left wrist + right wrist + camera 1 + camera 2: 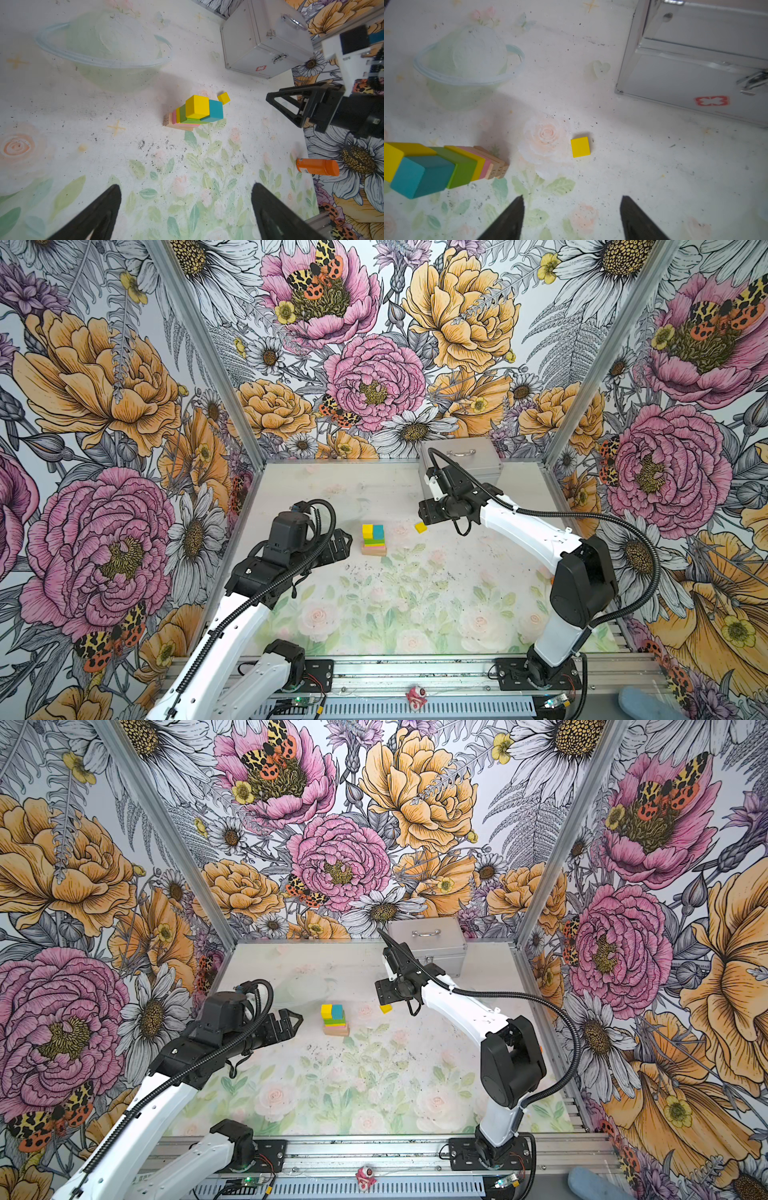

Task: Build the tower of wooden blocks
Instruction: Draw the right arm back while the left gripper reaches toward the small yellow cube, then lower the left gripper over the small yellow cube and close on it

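While the tower (373, 540) stands near the middle of the bench (415, 605), a little toward its far edge, one loose cube (420, 527), yellow, lies flat on the bench to its right. It lies apart from the tower, on the side of the far right corner. Both top views show the tower's layers: tan wood at the bottom, then pink, a yellow slab and green. On top sit a yellow cube (196, 106) and a teal cube (215, 110), side by side and touching, with yellow on the left.

The right gripper (424, 515) hangs just above and beside the loose cube, jaws spread wide with nothing between them. Its wrist view shows that cube on the bench ahead of the two fingertips (517, 207), clear of both.

The left gripper (345, 545) hovers at the left of the tower, near it but not touching, jaws wide apart and empty.

A case (461, 464) sits at the far right corner. A bottle (316, 166), orange, stands upright by the right edge.
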You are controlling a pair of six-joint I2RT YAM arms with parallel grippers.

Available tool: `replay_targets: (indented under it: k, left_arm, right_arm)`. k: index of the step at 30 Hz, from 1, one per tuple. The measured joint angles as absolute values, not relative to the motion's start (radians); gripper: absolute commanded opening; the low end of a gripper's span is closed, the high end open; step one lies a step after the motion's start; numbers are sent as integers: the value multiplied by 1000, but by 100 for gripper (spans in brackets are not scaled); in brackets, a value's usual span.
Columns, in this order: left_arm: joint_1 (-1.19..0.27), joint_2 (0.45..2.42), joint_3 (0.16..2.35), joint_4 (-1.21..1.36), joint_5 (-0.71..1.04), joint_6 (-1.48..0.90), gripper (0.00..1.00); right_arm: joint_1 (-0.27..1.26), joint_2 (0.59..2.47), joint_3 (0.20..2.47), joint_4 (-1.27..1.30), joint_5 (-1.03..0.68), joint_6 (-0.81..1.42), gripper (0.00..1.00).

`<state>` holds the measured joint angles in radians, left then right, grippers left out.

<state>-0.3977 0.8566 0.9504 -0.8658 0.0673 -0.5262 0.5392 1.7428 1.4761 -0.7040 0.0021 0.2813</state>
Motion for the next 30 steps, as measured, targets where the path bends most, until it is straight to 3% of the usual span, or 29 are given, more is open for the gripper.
replay_targets:
  k: [5, 11, 15, 23, 30]
  left_arm:
    - [-577, 1005, 1099, -871, -41, -536, 99]
    - [-683, 1268, 1372, -866, -120, -524, 99]
    - [-725, 1477, 1557, -867, -144, -516, 97]
    - [-755, 1961, 1850, -910, -156, -406, 84]
    - [-754, 2170, 2014, -1000, -141, -263, 78]
  right_arm:
    - [498, 1618, 1344, -730, 17, 326, 100]
    - [436, 1396, 1206, -775, 82, 411, 100]
    - [373, 1272, 1118, -789, 112, 482, 100]
    - [278, 1095, 965, -832, 96, 552, 100]
    - [231, 978, 926, -871, 55, 561, 100]
